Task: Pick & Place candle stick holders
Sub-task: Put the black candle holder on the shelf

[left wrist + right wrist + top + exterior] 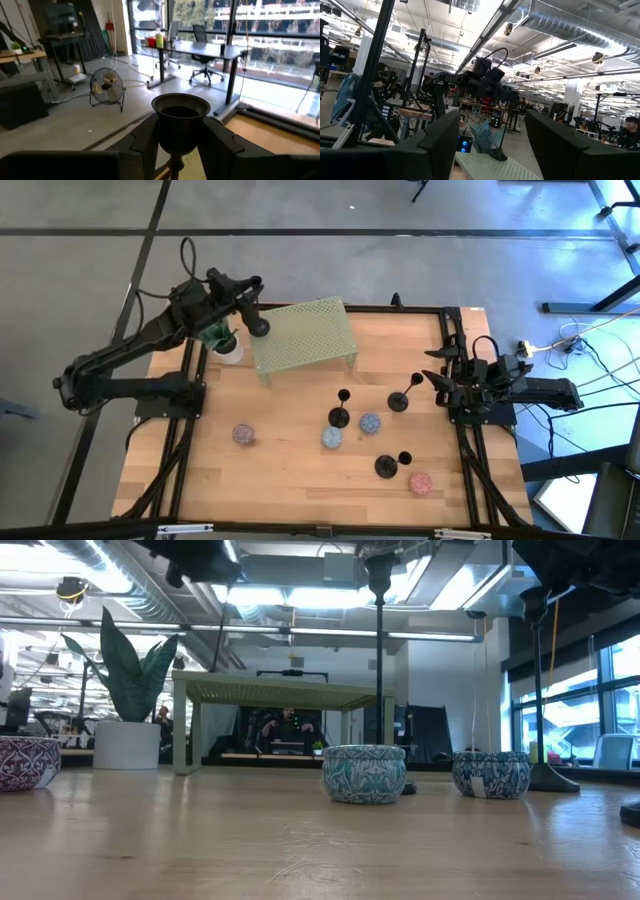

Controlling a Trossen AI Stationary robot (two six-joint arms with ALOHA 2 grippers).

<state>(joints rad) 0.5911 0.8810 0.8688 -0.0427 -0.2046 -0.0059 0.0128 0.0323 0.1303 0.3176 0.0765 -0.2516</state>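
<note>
On your wooden desk (290,460): a pale green perforated riser (303,335) at the far side, a potted plant (222,340) beside it, and four round patterned tins scattered, two blue (370,423). Three slim black candle stick holders stand among the tins, one central (340,415). Your left pincer (255,308) clenches a fourth holder (180,122) by the riser's corner. Your right pincer (440,370) hangs released at the desk's right edge.

patterned tin (364,773) centre on wooden table (300,850), black holder stem (379,650) rising at 12 o'clock behind it, potted plant (127,710) at 9 o'clock, second tin (490,774) at 3 o'clock
</note>
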